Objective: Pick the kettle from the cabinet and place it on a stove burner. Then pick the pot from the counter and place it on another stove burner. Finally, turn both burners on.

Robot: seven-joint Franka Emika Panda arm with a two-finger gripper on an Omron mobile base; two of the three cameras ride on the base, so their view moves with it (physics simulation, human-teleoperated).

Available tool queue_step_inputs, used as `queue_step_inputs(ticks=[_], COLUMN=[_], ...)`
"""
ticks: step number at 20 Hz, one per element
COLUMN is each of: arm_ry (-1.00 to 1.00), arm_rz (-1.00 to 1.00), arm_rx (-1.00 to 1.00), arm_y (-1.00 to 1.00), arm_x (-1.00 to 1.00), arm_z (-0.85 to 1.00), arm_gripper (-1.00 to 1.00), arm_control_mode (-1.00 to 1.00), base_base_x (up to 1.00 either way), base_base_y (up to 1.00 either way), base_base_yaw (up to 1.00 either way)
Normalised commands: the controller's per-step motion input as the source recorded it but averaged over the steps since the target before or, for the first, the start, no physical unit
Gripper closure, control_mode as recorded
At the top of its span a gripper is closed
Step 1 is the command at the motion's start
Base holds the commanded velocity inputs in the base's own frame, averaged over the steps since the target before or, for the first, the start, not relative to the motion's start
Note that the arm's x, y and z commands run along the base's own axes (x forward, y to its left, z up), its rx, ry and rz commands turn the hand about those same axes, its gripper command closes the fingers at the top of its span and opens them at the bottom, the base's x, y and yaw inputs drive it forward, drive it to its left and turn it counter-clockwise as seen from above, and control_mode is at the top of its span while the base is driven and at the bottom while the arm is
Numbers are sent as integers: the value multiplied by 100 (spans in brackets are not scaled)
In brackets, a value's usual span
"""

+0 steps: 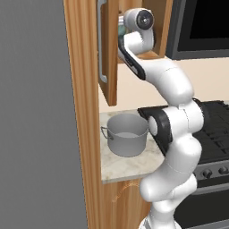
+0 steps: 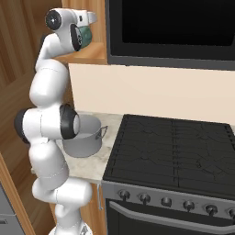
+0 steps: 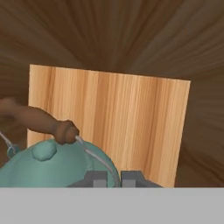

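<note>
The teal-green kettle (image 3: 52, 168) sits low and left in the hand view, inside the wood cabinet (image 3: 109, 113). Its brown grip arches up to the left, and a thin wire of the handle runs down between my fingertips. My gripper (image 3: 113, 178) is shut on that handle wire. From the right base view the kettle (image 2: 85, 36) shows just behind my wrist at the cabinet shelf (image 2: 94, 56). The grey pot (image 1: 127, 134) stands on the beige counter (image 1: 129, 166), left of the black stove burners (image 2: 174, 147).
The cabinet door (image 1: 108, 53) hangs open with its silver bar handle (image 1: 102, 44) facing me. A black microwave (image 2: 174, 27) sits above the stove. A row of round knobs (image 2: 165, 201) lines the stove front. A tall wood panel (image 1: 82, 112) bounds the counter's left.
</note>
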Motion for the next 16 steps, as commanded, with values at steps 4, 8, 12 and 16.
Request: queue_step_inputs(ticks=[4, 8, 12, 16], arm_ry=[-4, -1, 0, 0], arm_rz=[0, 0, 0, 0], arm_rx=[1, 3, 6, 7], arm_y=[0, 0, 0, 0], arm_x=[-35, -38, -38, -37], arm_z=[-6, 0, 0, 0], arm_gripper=[100, 100, 100, 100], arm_control_mode=[-100, -100, -100, -100], base_base_x=[0, 0, 0, 0], base_base_y=[0, 0, 0, 0], base_base_yaw=[0, 0, 0, 0])
